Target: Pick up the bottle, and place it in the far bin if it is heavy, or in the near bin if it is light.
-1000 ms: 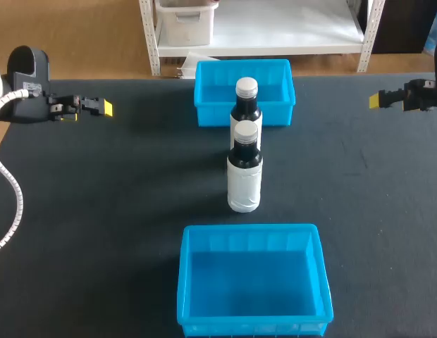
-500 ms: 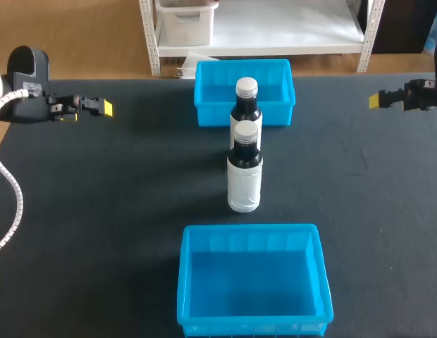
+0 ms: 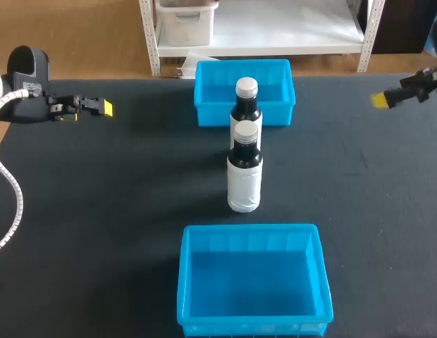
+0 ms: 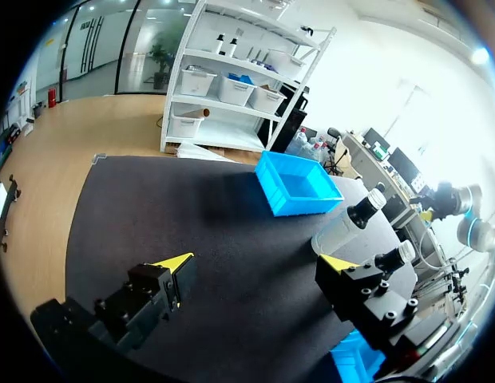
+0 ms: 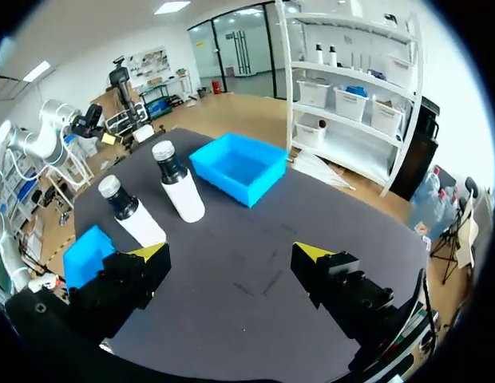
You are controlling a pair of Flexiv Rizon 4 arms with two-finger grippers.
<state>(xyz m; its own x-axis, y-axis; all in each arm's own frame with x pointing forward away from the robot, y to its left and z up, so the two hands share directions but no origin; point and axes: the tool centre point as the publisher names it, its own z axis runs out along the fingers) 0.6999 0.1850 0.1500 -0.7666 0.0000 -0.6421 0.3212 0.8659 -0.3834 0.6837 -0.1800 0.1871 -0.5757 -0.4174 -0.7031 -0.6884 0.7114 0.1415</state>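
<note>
Working down the black matte table (image 3: 99, 211) by size: steer clear of the large bright-blue plastic near bin (image 3: 185, 282) and the smaller bright-blue plastic far bin (image 3: 204, 105), both seemingly empty. Aim for the upright dark bottle (image 3: 244, 176) with white label and grey cap, standing between the bins, just in front of a second bottle (image 3: 246, 105) of the same look near the far bin's front wall. Come in level from the side. Close on the labelled body below the neck, without nudging the second bottle. Lift slowly to judge weight. Use the left gripper (image 3: 106, 108) or the right gripper (image 3: 379, 101), both spread wide, holding nothing, well apart from the bottles.
</note>
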